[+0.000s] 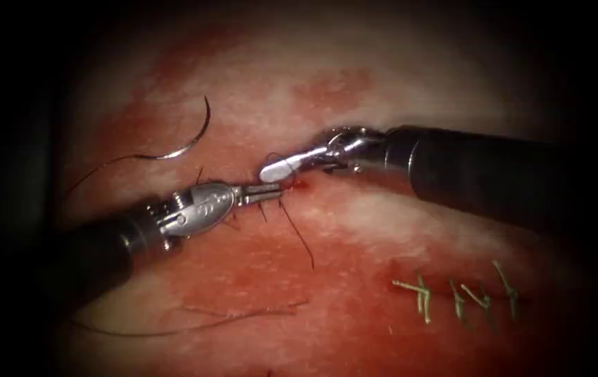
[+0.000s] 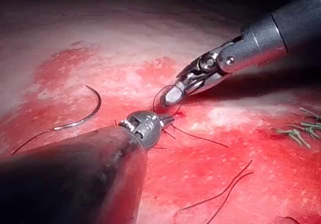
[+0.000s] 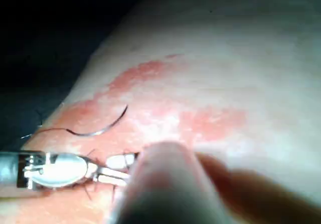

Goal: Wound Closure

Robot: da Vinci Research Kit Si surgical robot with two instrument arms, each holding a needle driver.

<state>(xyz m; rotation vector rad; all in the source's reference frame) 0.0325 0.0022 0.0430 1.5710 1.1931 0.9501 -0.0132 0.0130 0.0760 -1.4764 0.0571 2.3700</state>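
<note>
The curved needle [image 1: 199, 136] [image 2: 96, 111] [image 3: 103, 128] lies free on the tissue [image 1: 354, 209], up and to the left of both tools, held by neither and not in the tissue. Its thread trails off to the left. My left tool [image 1: 265, 193] [image 2: 168, 118] comes in from the lower left, its jaws shut on the thread at the stitch site [image 1: 293, 183], where red fluid sits. My right tool [image 1: 274, 169] [image 2: 168, 97] rests just above it with its jaws together, and a small loop of thread [image 2: 156, 99] curls round its tip. A short thread tail [image 1: 299, 237] runs down and right from the site.
Several greenish finished stitches [image 1: 456, 293] [image 2: 298, 131] sit at the lower right. A long loose strand of thread [image 1: 194, 324] [image 2: 220, 194] lies across the near tissue. Red fluid stains much of the surface.
</note>
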